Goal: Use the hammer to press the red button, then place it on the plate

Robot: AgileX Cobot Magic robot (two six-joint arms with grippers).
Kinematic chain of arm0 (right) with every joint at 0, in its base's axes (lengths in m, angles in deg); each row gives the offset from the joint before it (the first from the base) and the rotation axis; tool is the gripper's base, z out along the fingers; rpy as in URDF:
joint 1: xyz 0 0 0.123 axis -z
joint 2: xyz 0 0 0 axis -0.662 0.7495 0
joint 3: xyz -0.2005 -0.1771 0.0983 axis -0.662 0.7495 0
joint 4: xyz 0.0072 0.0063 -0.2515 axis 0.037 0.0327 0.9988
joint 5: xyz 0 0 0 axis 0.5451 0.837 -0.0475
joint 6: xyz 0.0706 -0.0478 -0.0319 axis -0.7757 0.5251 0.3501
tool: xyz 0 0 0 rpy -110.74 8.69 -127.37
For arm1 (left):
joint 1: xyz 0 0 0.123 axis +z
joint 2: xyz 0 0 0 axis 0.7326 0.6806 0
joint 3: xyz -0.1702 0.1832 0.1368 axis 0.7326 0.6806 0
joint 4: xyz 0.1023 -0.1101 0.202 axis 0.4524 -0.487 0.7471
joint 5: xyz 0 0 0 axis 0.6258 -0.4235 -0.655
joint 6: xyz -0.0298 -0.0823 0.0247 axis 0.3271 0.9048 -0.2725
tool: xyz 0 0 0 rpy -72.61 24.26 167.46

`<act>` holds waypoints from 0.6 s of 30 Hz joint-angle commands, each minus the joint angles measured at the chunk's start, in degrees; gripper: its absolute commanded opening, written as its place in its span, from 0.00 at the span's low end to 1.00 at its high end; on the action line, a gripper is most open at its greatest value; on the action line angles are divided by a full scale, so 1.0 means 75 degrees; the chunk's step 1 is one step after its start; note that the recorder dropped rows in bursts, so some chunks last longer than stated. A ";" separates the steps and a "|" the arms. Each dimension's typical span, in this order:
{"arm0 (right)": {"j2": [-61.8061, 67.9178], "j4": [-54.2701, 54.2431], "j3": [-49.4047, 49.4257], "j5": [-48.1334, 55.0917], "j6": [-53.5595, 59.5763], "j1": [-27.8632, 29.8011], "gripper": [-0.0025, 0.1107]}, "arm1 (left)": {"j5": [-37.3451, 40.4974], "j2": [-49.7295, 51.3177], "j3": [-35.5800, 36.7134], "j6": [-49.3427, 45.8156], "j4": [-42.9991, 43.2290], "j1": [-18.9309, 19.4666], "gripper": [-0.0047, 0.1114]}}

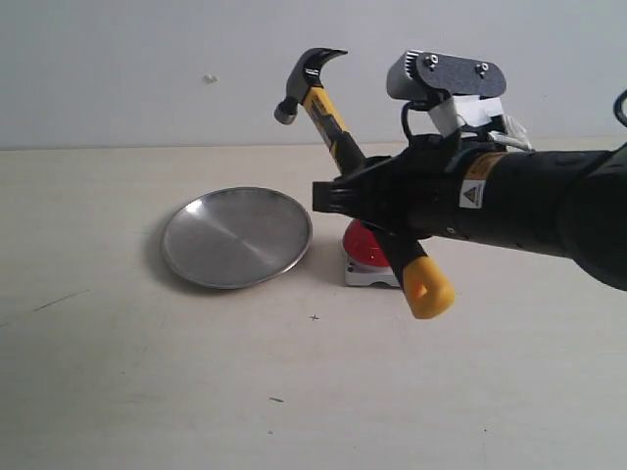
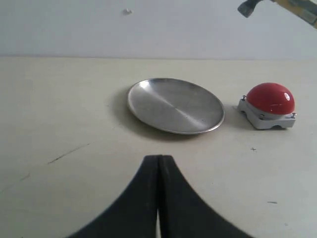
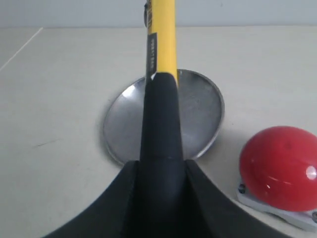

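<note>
My right gripper [image 1: 338, 196] is shut on the black handle of the hammer [image 1: 328, 113], held in the air with its dark head up and tilted left and its yellow butt low. The same hammer [image 3: 161, 74] runs away from the right gripper [image 3: 161, 166] over the plate [image 3: 203, 114]. The red button [image 1: 361, 245] sits on its grey-white base right of the silver plate [image 1: 237, 236], partly hidden behind the arm. In the left wrist view the plate [image 2: 175, 105] and red button [image 2: 270, 98] lie ahead of my shut, empty left gripper [image 2: 159, 159].
The pale tabletop [image 1: 147, 372] stretches around the plate and button. A plain white wall [image 1: 147, 69] stands behind. A small dark mark [image 1: 313, 317] lies on the table in front of the button.
</note>
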 commanded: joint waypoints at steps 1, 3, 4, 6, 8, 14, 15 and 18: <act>0.0152 0.0295 -0.0614 -0.0872 -0.0115 -0.0121 0.02 | -0.0049 -0.0031 0.0018 -0.0004 -0.0015 0.0018 0.04; 0.0191 0.0295 -0.0833 -0.0669 -0.0221 -0.0121 0.02 | -0.0049 -0.0031 0.0018 -0.0004 -0.0015 0.0018 0.04; 0.0204 0.0295 -0.0920 -0.0624 -0.0266 -0.0143 0.02 | -0.0049 -0.0031 0.0018 -0.0004 -0.0015 0.0018 0.04; 0.0348 0.0328 -0.1047 -0.0614 -0.0409 -0.0316 0.02 | -0.0049 -0.0031 0.0018 -0.0004 -0.0015 0.0018 0.04; 0.0514 0.0328 -0.1149 -0.0674 -0.0572 -0.0479 0.02 | -0.0049 -0.0031 0.0018 -0.0004 -0.0015 0.0018 0.04; 0.1554 0.0347 -0.1731 -0.1254 -0.1421 -0.0615 0.02 | -0.0049 -0.0031 0.0018 -0.0004 -0.0015 0.0018 0.04; 0.1732 0.0347 -0.1866 -0.1306 -0.1560 -0.0615 0.02 | -0.0049 -0.0031 0.0018 -0.0004 -0.0015 0.0018 0.04; 0.2163 0.0991 -0.2316 -0.1311 -0.2395 -0.0615 0.02 | -0.0049 -0.0031 0.0018 -0.0004 -0.0015 0.0018 0.04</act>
